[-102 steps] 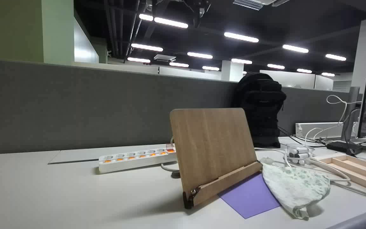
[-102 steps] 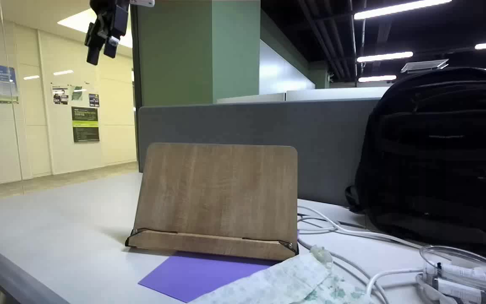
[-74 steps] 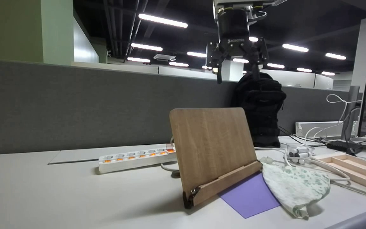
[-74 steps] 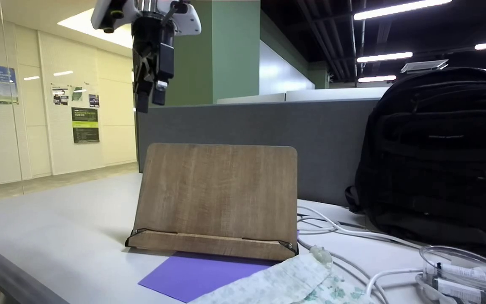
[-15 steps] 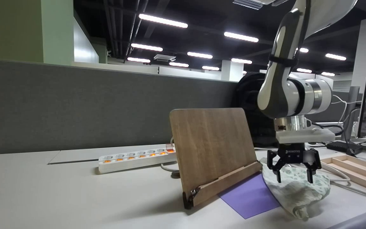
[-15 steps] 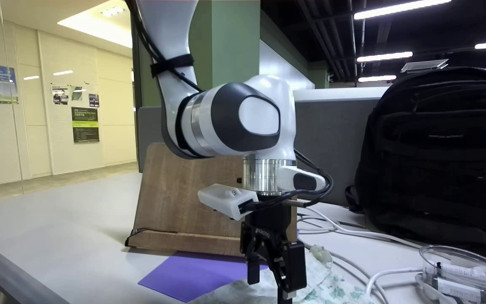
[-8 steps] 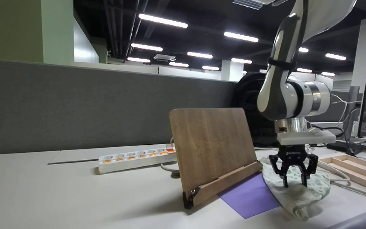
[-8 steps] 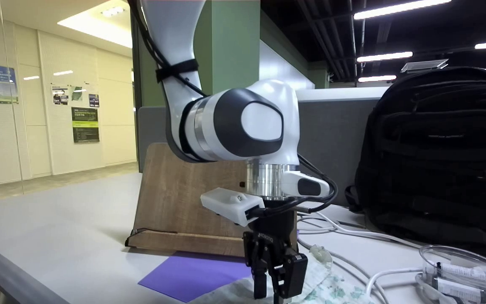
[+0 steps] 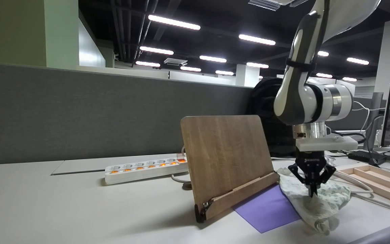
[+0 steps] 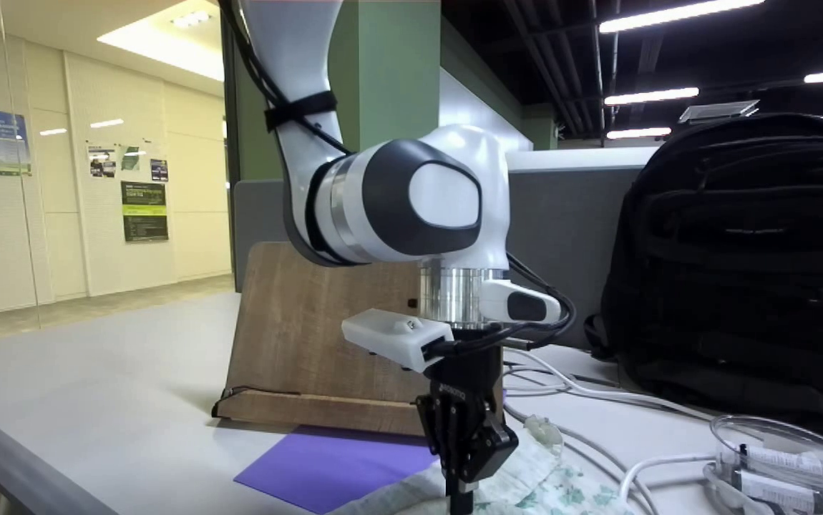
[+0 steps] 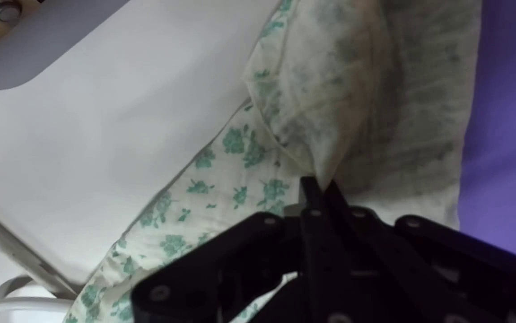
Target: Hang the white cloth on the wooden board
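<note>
The white cloth (image 9: 334, 194), printed with green leaves, lies crumpled on the table beside the wooden board (image 9: 227, 156). My gripper (image 9: 312, 193) points straight down over it, jaws together on a pinched-up fold. In the wrist view, a peak of the cloth (image 11: 330, 134) runs to a point between the fingertips of the gripper (image 11: 323, 186). Most of the cloth (image 10: 576, 486) still rests on the tabletop. The board (image 10: 325, 336) leans back on its stand with a ledge along its lower edge; the arm covers its right part in an exterior view.
A purple sheet (image 9: 266, 211) lies under the board and cloth. Behind the board is a white power strip (image 9: 145, 171). A black backpack (image 10: 741, 272), a clear container (image 10: 787, 458), white cables (image 10: 597, 390) and a wooden tray (image 9: 381, 183) stand around the cloth.
The arm has come down from above the board to the cloth. Over the last second the jaws have closed, and a fold of cloth now rises into them, with the gripper slightly higher than half a second ago.
</note>
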### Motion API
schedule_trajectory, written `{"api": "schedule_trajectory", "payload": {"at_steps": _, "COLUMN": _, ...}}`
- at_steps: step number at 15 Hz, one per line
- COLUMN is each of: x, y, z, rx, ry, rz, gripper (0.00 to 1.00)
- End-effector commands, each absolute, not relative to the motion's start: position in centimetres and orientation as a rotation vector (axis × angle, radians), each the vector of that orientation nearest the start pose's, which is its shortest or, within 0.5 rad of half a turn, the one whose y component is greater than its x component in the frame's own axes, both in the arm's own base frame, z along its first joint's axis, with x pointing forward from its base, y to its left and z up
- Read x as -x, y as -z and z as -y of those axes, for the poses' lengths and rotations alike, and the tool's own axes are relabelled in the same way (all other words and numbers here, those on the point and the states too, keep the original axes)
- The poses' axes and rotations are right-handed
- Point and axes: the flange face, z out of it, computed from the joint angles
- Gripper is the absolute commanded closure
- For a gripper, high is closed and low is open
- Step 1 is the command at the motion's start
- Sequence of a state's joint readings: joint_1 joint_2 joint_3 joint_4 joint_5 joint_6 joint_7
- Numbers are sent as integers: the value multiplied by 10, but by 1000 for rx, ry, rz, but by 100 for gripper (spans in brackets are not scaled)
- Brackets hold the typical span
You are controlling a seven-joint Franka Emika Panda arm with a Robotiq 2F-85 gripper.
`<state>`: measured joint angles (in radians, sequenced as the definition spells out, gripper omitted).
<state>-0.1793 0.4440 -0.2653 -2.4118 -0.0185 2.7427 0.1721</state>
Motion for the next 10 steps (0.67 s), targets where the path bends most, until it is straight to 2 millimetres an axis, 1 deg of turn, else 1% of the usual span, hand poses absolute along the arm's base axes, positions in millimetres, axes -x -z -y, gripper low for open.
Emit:
{"api": "schedule_trajectory", "payload": {"at_steps": 1, "x": -422, "y": -165, "z": 206, "rx": 3106, "ry": -184, "rz": -892, "gripper": 100}}
{"api": "schedule_trajectory", "payload": {"at_steps": 3, "x": -422, "y": -184, "z": 198, "rx": 3138, "ry": -189, "rz": -862, "gripper": 99}}
{"api": "schedule_trajectory", "payload": {"at_steps": 5, "x": -421, "y": -207, "z": 185, "rx": 3185, "ry": -207, "rz": -790, "gripper": 99}}
{"api": "schedule_trajectory", "payload": {"at_steps": 7, "x": -422, "y": -235, "z": 169, "rx": 3241, "ry": -194, "rz": -723, "gripper": 99}}
{"api": "schedule_trajectory", "payload": {"at_steps": 9, "x": -428, "y": -266, "z": 152, "rx": 3280, "ry": -165, "rz": -715, "gripper": 99}}
{"api": "schedule_trajectory", "payload": {"at_steps": 10, "x": -434, "y": -283, "z": 142, "rx": 3287, "ry": -183, "rz": -748, "gripper": 99}}
